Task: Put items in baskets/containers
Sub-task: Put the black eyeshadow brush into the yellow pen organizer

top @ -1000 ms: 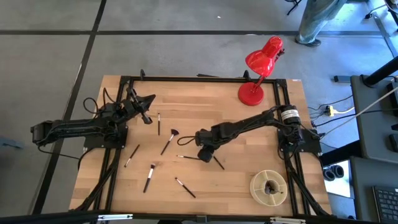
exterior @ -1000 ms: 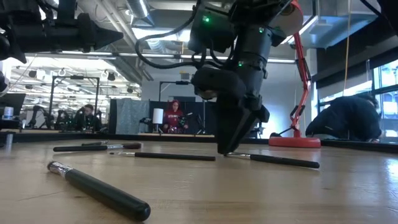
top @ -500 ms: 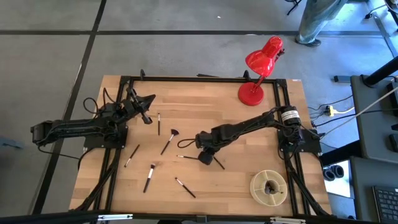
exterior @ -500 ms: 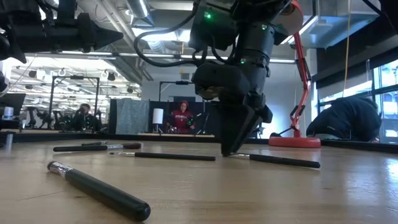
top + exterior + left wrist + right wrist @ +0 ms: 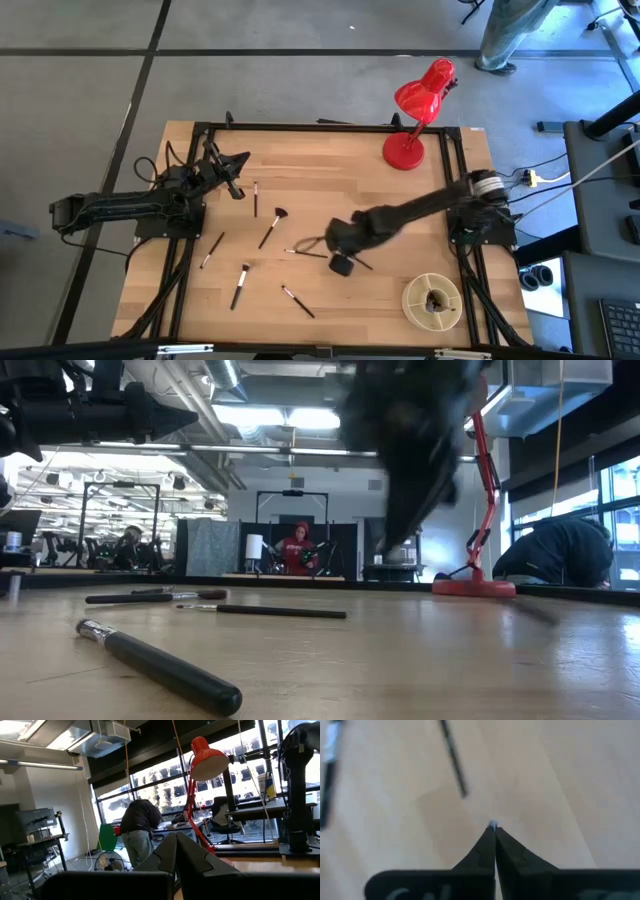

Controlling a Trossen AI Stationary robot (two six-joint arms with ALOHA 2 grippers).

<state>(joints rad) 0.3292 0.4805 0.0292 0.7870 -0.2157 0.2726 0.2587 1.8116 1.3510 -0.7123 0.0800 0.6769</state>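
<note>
Several thin dark makeup brushes lie flat on the wooden table: one (image 5: 255,198) at the far left, a fan-headed one (image 5: 272,228), one (image 5: 305,253) at the centre, others (image 5: 240,285) (image 5: 298,301) nearer. The round cream dish (image 5: 431,299) sits at the near right. My right gripper (image 5: 342,266) hangs above the table's middle, shut on one brush (image 5: 364,264). My left gripper (image 5: 240,190) waits shut, raised at the far left. My right gripper has a brush pinched between its two fingers, which slant down from above. Only a small pale end (image 5: 492,825) shows at the fingertips in the wrist view; the fingers hide the rest. In the high view a thin dark handle (image 5: 364,264) sticks out toward the table's right, clear of the wood.
A red desk lamp (image 5: 415,110) stands at the far right corner, its base (image 5: 404,151) on the table. Another brush (image 5: 454,762) lies on the wood just beyond my right fingertips. Bare wood stretches between the gripper and the dish. People show in the room behind.
My right gripper, down at the table on a brush's end, has taken hold of it, then risen and swung toward the near-right. That brush has left the table; in the low view it no longer lies there. The other brushes stay put.
</note>
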